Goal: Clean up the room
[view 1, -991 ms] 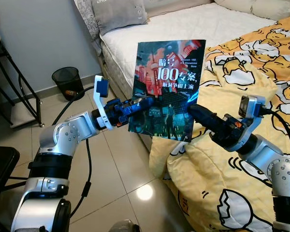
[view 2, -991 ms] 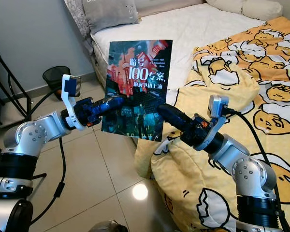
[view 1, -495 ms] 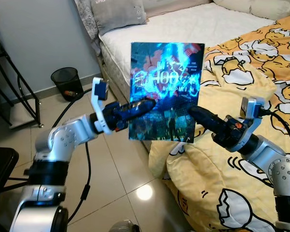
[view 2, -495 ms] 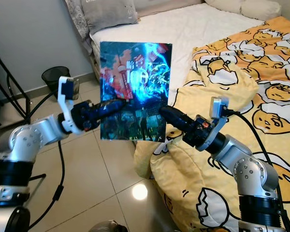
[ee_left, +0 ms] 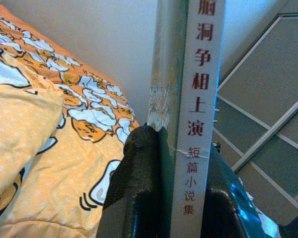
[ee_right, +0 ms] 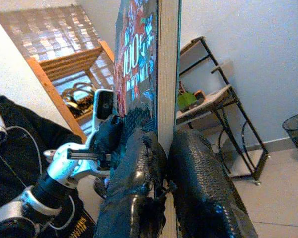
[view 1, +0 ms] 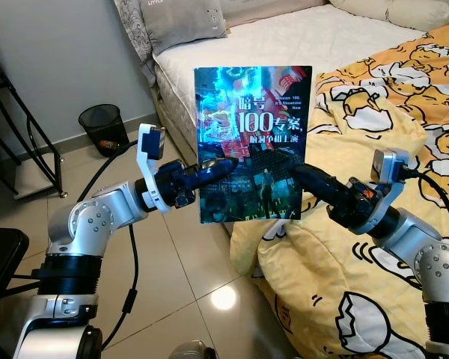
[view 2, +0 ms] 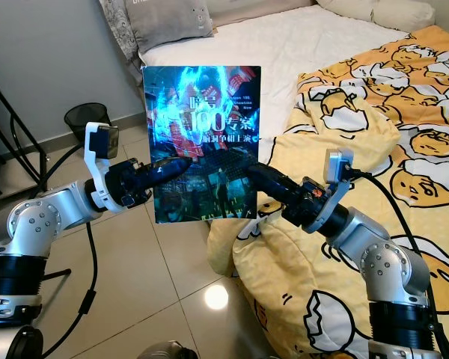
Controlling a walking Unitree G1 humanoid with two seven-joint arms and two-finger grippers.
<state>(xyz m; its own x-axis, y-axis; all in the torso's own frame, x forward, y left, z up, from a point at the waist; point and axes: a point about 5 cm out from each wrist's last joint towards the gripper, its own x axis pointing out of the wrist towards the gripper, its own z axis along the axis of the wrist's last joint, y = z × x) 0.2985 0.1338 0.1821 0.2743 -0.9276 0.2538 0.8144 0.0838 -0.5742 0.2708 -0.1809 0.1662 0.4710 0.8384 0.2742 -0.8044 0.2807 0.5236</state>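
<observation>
I have the book [view 1: 252, 143] held upright in the air between both arms, cover toward the head camera, above the tiled floor [view 1: 172, 254] just off the side edge of the bed [view 1: 284, 37]. The yellow cartoon-print duvet [view 1: 374, 247] spills over that edge below and behind it.

Risks from here:
- Two-arm pinch on one rigid object — if one arm travels and the other lags, the book twists in the pads or the cover creases. Likely cause: unequal arm speeds.
- Both grips sit low on the book, so the tall upper part is unsupported; a quick swing could lever it out of the pads.
- A drop lands on hard tile or slides down the duvet's hanging fold.
- The glossy cover throws glare, so I judge tilt poorly from the head views.

Fingers:
- Left gripper [view 1: 213, 165]: closed on the book's left edge. Left wrist view shows the two black fingers [ee_left: 134, 193] pressed on either face with the white spine [ee_left: 201, 99] between them — no visible gap.
- Right gripper [view 1: 305, 178]: closed on the lower right edge. Right wrist view shows both pads [ee_right: 139, 163] tight against the page block, one per side.

A black mesh waste bin [view 1: 103, 127] stands by the wall, well apart.
</observation>
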